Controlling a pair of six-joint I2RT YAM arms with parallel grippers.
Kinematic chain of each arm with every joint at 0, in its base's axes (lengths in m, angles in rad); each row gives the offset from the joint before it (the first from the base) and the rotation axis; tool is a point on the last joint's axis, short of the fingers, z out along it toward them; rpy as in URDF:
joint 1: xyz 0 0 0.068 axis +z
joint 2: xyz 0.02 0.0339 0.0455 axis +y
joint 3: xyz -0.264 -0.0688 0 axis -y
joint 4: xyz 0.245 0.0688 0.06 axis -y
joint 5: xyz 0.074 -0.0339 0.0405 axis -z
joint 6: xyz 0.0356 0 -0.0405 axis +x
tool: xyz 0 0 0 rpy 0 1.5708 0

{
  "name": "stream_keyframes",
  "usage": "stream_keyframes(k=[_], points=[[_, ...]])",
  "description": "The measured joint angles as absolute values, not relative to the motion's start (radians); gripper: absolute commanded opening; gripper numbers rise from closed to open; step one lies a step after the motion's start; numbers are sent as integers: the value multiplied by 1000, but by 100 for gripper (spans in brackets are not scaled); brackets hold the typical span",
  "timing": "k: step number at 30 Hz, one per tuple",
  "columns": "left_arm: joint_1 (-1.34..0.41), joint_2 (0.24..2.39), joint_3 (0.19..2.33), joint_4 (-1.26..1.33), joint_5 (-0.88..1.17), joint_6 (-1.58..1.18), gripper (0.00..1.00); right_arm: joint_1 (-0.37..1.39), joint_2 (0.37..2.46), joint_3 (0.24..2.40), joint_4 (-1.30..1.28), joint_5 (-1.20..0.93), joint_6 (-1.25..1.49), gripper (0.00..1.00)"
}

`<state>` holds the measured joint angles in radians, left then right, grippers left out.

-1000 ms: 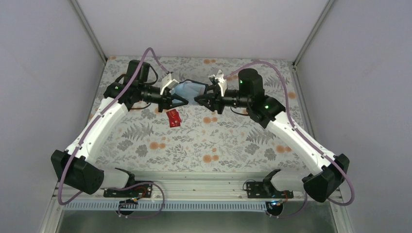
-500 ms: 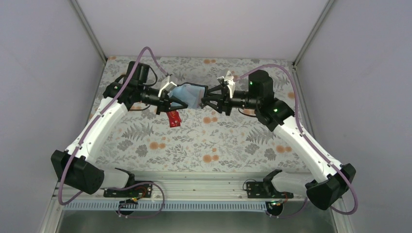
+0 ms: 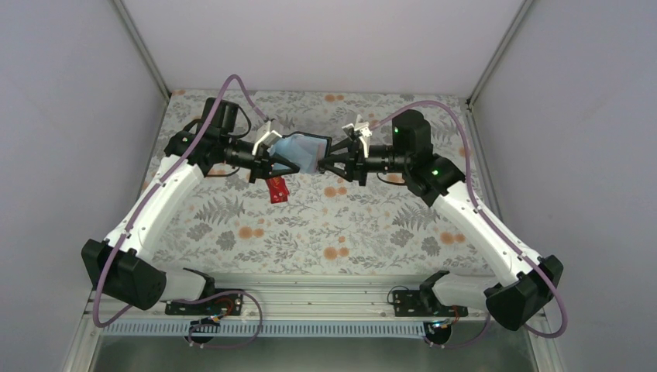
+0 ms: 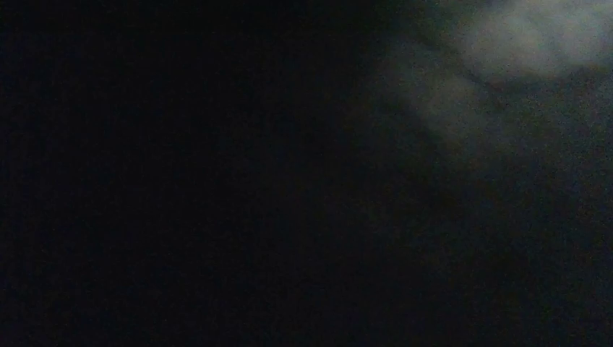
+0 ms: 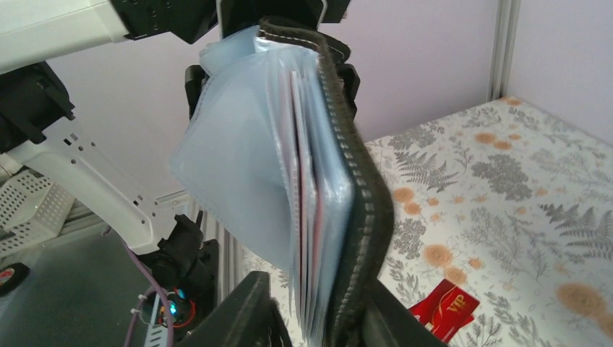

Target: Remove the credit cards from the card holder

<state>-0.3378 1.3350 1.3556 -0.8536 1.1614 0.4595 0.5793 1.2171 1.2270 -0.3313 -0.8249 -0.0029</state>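
Observation:
The card holder hangs open in the air between both grippers, its light blue sleeves fanned out. My left gripper is shut on its left end; the left wrist view is dark. In the right wrist view the holder's black stitched cover and sleeves stand upright, with red card edges between the sleeves. My right gripper is open, its jaws straddling the holder's near edge, with a gap to the sleeves on the left side. It shows in the top view too. Two overlapping red credit cards lie on the table below.
The floral table cover spans the enclosure floor. Grey walls and metal posts close in the sides and back. The loose red cards, the top one marked VIP, lie under the holder, right of my right finger.
The right gripper drew back to the right, then came in again around the holder's edge. The holder tilted slightly in the left gripper. The red cards on the table have not moved.

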Motion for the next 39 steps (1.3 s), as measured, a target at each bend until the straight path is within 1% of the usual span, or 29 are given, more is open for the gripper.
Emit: stream_keyframes(k=[2,7,14,20,28,29,31,32,33,36,37,38,39], points=[[-338,1335,1356,-854,1162,460,2,579,1217,1227,-329,-822,-4,25],[-339,1335,1356,-854,1162,461,2,579,1225,1231,-327,-796,11,26],[-338,1335,1356,-856,1155,464,2,579,1254,1242,-326,-788,33,25],[-338,1335,1356,-866,1157,492,2,581,1262,1250,-327,-786,49,35],[-341,1335,1356,-900,1164,531,2,606,1293,1267,-321,-805,59,42],[-343,1335,1356,-902,1165,533,2,612,1299,1270,-317,-805,59,41],[-346,1335,1356,-906,1171,538,3,624,1311,1277,-305,-811,60,33],[-348,1335,1356,-908,1174,539,4,630,1315,1278,-296,-818,64,28],[-349,1335,1356,-908,1177,540,11,635,1318,1278,-288,-827,64,24],[-350,1335,1356,-907,1183,544,77,644,1322,1278,-267,-850,71,13],[-351,1335,1356,-908,1186,540,95,645,1322,1278,-261,-848,76,10],[-352,1335,1357,-908,1187,538,100,645,1323,1278,-258,-844,79,7],[-354,1335,1359,-908,1184,535,100,644,1323,1278,-259,-833,86,4]])
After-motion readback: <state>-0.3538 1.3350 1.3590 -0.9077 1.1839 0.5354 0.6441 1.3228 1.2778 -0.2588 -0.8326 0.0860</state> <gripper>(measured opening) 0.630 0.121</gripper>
